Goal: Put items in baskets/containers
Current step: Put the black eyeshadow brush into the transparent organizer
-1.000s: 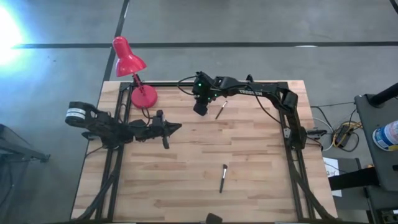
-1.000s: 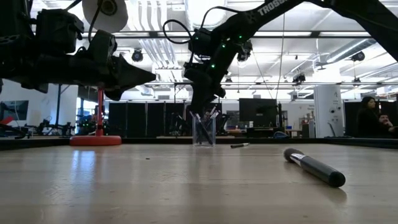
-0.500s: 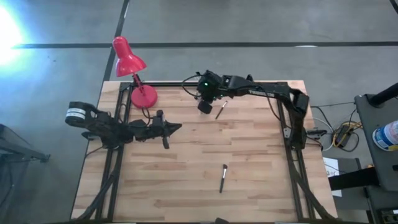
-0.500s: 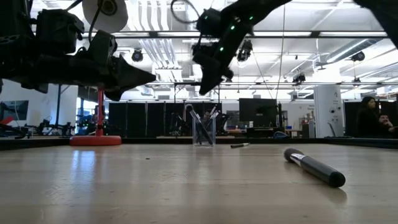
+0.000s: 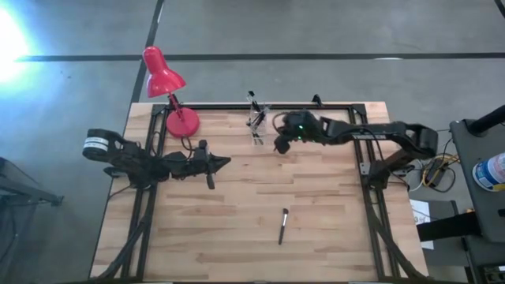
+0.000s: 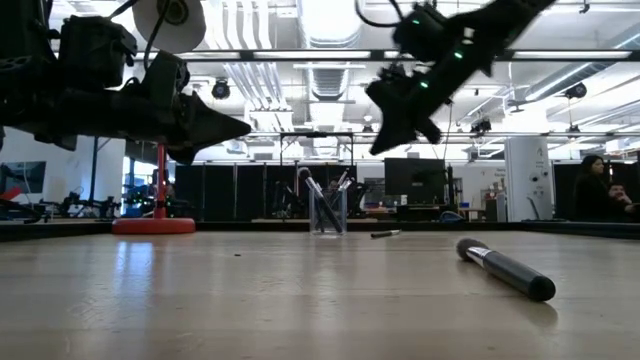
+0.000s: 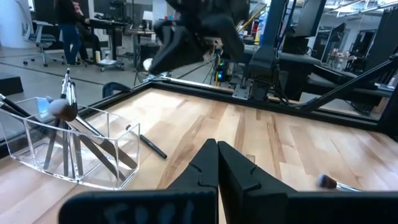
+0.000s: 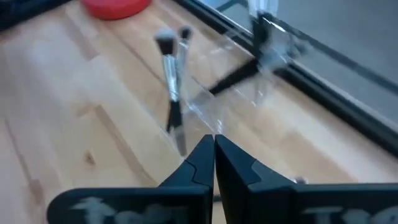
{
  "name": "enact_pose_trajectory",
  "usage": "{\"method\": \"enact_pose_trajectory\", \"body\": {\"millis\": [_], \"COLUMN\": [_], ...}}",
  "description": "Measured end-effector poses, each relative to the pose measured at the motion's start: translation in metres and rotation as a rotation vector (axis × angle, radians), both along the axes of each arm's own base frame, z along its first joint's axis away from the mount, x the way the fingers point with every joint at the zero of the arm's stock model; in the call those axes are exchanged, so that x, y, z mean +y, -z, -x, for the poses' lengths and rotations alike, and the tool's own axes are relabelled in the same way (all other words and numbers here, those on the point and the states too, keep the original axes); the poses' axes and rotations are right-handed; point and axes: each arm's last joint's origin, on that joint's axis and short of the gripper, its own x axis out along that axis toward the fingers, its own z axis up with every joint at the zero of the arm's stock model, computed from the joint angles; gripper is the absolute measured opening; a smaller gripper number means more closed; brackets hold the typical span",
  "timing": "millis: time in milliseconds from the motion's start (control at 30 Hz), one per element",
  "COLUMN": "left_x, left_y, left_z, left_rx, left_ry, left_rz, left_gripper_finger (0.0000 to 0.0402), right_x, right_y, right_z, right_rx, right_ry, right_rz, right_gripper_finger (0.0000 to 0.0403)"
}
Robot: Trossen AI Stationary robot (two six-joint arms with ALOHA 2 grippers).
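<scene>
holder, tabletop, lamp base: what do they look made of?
Holder: clear, glossy, likely plastic or acrylic; the brushes show through its walls. Tabletop: pale wood planks with visible grain and seams, satin sheen. Lamp base: smooth glossy red, painted metal or plastic; cannot tell which.

Pale blond wood tabletop [image 5: 237, 197] with plank seams and fine grain, edged by a black metal frame [image 5: 142, 158]. Bright red desk lamp [image 5: 162, 75], shade and round base alike. Clear, colourless plastic holder [image 7: 74, 146], glassy at the edges. Inside it, brushes [image 7: 65, 112] with dark handles, silver ferrules and greyish bristle heads. Loose brush [image 5: 282, 226] black with a silver band, dark against the pale wood. Both arms matt black; right gripper [image 5: 280, 147] with a small green light beside it, left gripper [image 5: 225, 162] black throughout. Grey floor [image 5: 316, 31] crossed by dark lines.
</scene>
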Motion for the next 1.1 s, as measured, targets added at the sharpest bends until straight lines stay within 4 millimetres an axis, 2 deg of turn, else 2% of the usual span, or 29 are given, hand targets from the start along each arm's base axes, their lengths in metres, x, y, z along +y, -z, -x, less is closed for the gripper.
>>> {"method": "enact_pose_trajectory", "body": {"millis": [133,233,467,633,767,1100], "left_x": [0.000,0.000,0.000,0.000,0.000,0.000], "left_y": [-0.001,-0.001,0.000,0.000,0.000,0.001], "left_z": [-0.002,-0.003,-0.004,-0.004,-0.005,-0.005], "left_rx": [0.000,0.006,0.018,0.024,0.026,0.025], "left_ry": [0.000,0.000,0.004,0.003,0.003,0.003], "left_rz": [0.002,0.005,0.017,0.018,0.019,0.024], "left_gripper_finger": [0.0000,0.0000,0.0000,0.0000,0.0000,0.0000], "right_x": [0.005,0.004,-0.023,-0.041,-0.049,-0.062], "right_y": [0.022,0.039,0.066,0.080,0.090,0.110], "right_z": [0.021,0.031,0.033,0.028,0.019,-0.007], "right_rx": [-0.061,-0.042,-0.042,-0.033,-0.016,0.120], "right_ry": [0.151,0.260,0.451,0.537,0.558,0.589], "right_rz": [-0.042,-0.064,-0.166,-0.213,-0.235,-0.279], "right_gripper_finger": [0.0008,0.0013,0.0076,0.0124,0.0145,0.0140]}}
